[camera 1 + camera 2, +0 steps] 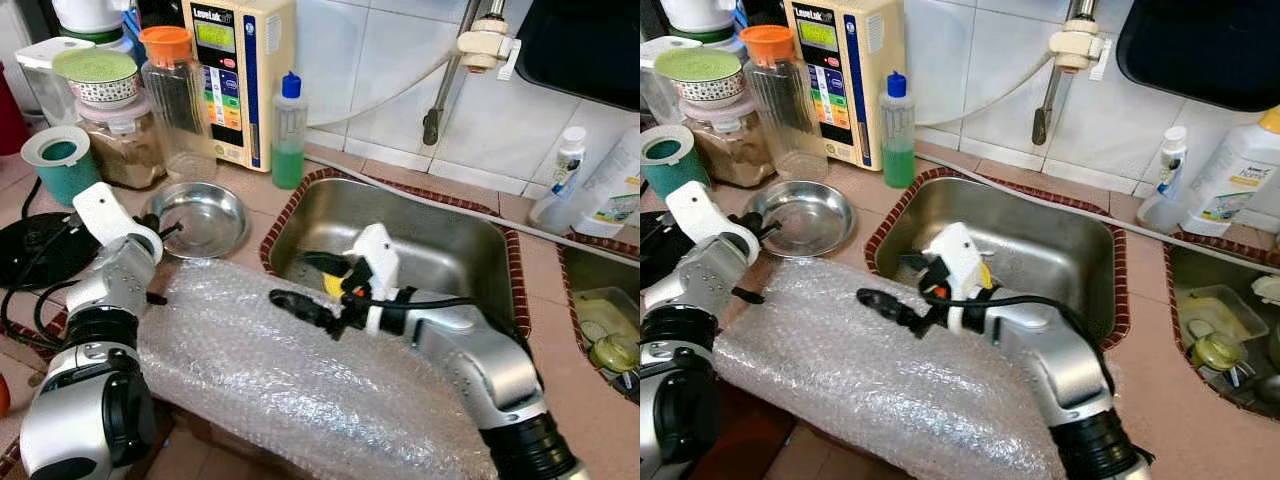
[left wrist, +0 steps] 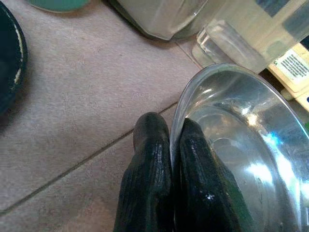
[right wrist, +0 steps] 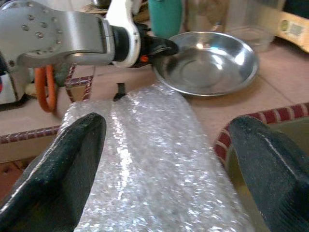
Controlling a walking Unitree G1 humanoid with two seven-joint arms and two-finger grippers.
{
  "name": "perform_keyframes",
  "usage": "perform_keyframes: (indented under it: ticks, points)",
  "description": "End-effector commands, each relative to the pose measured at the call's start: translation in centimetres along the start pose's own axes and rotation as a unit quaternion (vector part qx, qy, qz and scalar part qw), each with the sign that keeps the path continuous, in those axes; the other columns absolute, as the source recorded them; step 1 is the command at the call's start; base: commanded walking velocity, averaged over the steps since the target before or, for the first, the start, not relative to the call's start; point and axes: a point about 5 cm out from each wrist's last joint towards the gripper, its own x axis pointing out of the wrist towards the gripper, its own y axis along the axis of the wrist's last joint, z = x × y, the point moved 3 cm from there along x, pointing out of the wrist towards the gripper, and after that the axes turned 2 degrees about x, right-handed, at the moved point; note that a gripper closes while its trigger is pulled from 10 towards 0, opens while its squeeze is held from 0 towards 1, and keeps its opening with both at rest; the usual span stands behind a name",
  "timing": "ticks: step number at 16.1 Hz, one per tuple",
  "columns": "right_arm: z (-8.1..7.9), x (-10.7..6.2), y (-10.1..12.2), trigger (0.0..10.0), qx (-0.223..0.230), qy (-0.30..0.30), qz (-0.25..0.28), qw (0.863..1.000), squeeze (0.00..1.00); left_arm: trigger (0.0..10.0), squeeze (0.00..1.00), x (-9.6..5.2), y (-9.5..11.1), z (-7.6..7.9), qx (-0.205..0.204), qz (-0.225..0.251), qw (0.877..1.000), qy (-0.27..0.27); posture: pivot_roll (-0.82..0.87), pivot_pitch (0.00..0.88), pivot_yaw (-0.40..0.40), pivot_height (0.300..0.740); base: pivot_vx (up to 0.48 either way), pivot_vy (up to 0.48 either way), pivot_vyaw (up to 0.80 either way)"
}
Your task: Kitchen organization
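Pinching the steel bowl's (image 2: 231,159) rim — left gripper (image 2: 172,145); right gripper (image 3: 169,159) wide over bubble wrap (image 1: 290,370).

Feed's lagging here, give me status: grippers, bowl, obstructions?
Left gripper shut on steel bowl rim. Right gripper open over bubble wrap, at sink edge. Jars behind the bowl.

Tiled table (image 1: 560,300), pinkish-beige, with a steel sink (image 1: 440,250) set into it. Lying across its front edge: a sheet of bubble wrap (image 1: 280,370). Beside the sink stands a steel bowl (image 1: 200,218); behind it, a green soap bottle (image 1: 288,135), a clear jar with orange lid (image 1: 178,100), a teal cup (image 1: 62,163) and a jar of brown powder (image 1: 125,145).
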Motion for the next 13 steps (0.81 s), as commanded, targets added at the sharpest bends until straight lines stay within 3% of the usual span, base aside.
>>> perform_keyframes:
  ticks: [1,8,10,13]
  points:
    - [0.5,-0.2,0.4,10.0,-0.005,-0.011,0.005,1.000,0.00,0.0,0.00,-0.1,0.1,0.0,0.004,-0.004,1.000,0.001,0.11,0.000,-0.020,0.740,0.000,0.000,0.00]
    - [1.2,-0.1,0.4,10.0,-0.011,-0.030,0.009,0.999,0.00,0.0,0.00,-0.2,-0.2,0.7,0.009,-0.010,1.000,-0.021,0.12,0.000,-0.017,0.740,0.000,0.000,0.00]
    - [2.1,-0.1,0.9,10.0,-0.017,-0.054,0.019,0.998,0.00,0.0,0.00,-0.3,0.1,1.7,0.018,-0.002,0.999,-0.042,0.12,0.000,-0.012,0.740,0.000,0.000,0.00]
    - [4.1,-0.3,2.1,10.0,-0.007,-0.116,0.050,0.992,0.00,0.0,0.00,-0.8,0.3,4.5,0.025,0.016,0.993,-0.116,0.11,0.000,-0.006,0.740,0.000,0.000,0.00]
